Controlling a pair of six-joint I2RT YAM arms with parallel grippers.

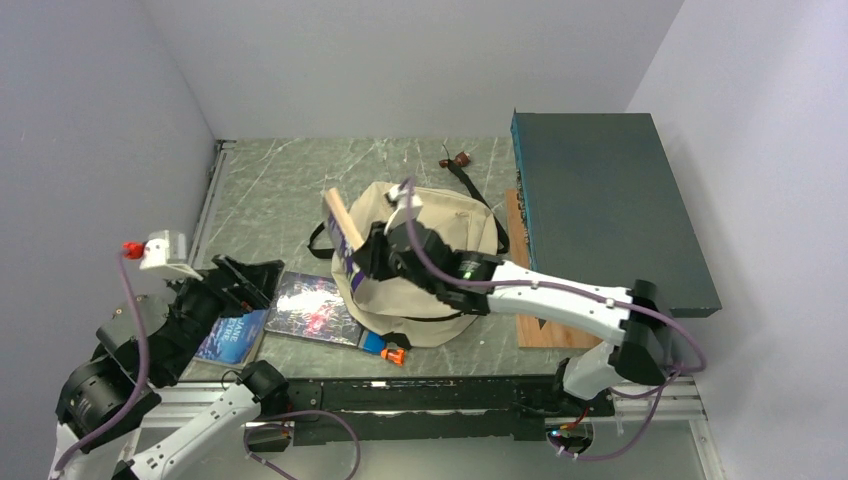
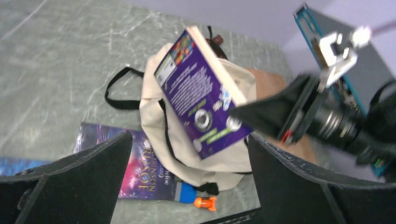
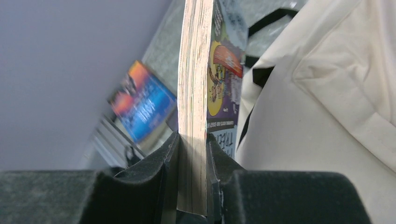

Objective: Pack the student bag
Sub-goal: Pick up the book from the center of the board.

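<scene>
Beneath the right gripper (image 3: 191, 140), clamped on a tilted purple book (image 2: 201, 93), the student bag (image 2: 154, 112) is laid on the bench (image 1: 270, 190); the left gripper (image 2: 189, 154) is spread apart above two books (image 1: 312, 310).

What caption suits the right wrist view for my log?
Right jaws clamp a thick purple paperback book edge-on, cream canvas backpack alongside, blue-covered book lying beyond.

Overhead and close wrist views, all on student bag (image 1: 468, 222)
</scene>
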